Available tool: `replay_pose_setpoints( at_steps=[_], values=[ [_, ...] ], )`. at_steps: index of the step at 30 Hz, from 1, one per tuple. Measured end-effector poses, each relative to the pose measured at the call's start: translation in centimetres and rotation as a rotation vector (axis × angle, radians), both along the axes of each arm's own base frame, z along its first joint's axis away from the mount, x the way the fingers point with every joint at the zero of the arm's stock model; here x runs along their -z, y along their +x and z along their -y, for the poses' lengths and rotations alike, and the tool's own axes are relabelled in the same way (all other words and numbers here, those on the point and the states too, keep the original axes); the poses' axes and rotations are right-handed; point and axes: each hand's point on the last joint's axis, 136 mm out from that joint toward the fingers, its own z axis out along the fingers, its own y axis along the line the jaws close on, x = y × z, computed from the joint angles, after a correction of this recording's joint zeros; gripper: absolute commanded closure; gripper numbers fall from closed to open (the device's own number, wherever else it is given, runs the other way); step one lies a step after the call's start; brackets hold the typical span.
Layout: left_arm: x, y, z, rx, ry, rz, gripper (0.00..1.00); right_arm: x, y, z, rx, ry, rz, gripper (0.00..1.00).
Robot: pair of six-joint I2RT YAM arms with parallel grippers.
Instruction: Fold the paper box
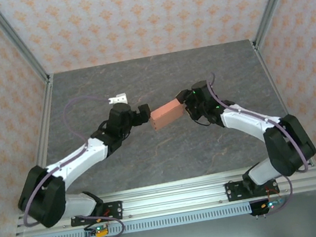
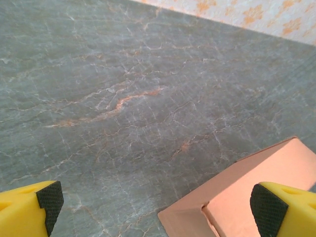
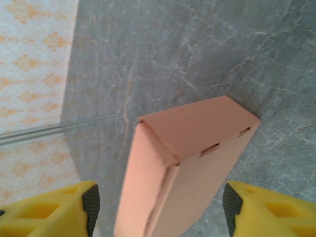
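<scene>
looking at where the paper box (image 1: 166,114) sits: mid counter (image 1: 153,161), btwn the two arms, long axis running roughly left-right w/ its left end a bit nearer the bases. right end effector (image 3: 161,205) is nearer, it straddles the box's right end, parted w/ a gap each side, so not gripping imo. left end effector (image 2: 159,202) is spread wide just off the other end. counter's dark marbled stone, w/ patterned wallpaper walls (image 1: 147,12) on three sides.

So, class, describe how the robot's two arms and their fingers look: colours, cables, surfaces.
The left arm and right arm each have white links with black joints. A purplish-grey cable loops along each. The fingers are bright yellow, tipped with black textured pads.
</scene>
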Motion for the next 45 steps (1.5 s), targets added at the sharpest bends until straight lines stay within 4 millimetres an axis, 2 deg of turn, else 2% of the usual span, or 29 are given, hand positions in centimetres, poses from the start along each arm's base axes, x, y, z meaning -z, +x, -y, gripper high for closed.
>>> replay_pose_setpoints(
  at_steps=[4,9,12,17,19,22,26,35,41,43,45],
  values=[
    [1.9,0.5,1.6,0.059,0.015,-0.063,0.00,2.7,0.2,0.6,0.010,-0.020,-0.065,0.32],
    [5.3,0.1,1.9,0.092,0.062,-0.147,0.02,2.6,0.5,0.6,0.005,-0.015,-0.071,0.31],
    [5.4,0.2,2.1,0.097,0.051,-0.131,0.02,1.6,0.8,0.4,-0.001,-0.021,-0.068,0.30],
    [5.4,0.2,2.1,0.104,0.051,-0.106,0.02,-2.0,2.5,-0.3,-0.016,-0.009,0.003,0.29],
    [5.4,0.2,2.1,0.110,0.058,-0.103,0.02,-2.8,2.9,-0.5,-0.016,-0.001,0.021,0.28],
    [5.3,0.3,2.1,0.112,0.060,-0.101,0.02,-1.5,2.6,-0.6,-0.012,0.016,-0.006,0.29],
    [5.3,0.3,2.1,0.113,0.063,-0.099,0.02,3.7,0.9,-0.3,0.014,0.040,-0.111,0.29],
    [5.3,0.3,2.1,0.115,0.064,-0.099,0.02,2.7,0.3,0.1,0.033,0.061,-0.118,0.26],
    [5.3,0.3,2.1,0.123,0.074,-0.095,0.01,0.6,1.0,-0.3,0.028,0.082,-0.085,0.26],
    [5.3,0.3,2.1,0.123,0.074,-0.093,0.02,1.0,0.8,-0.3,0.033,0.087,-0.094,0.26],
    [5.3,0.3,2.1,0.123,0.074,-0.093,0.02,2.4,0.1,0.1,0.046,0.090,-0.115,0.26]
  ],
)
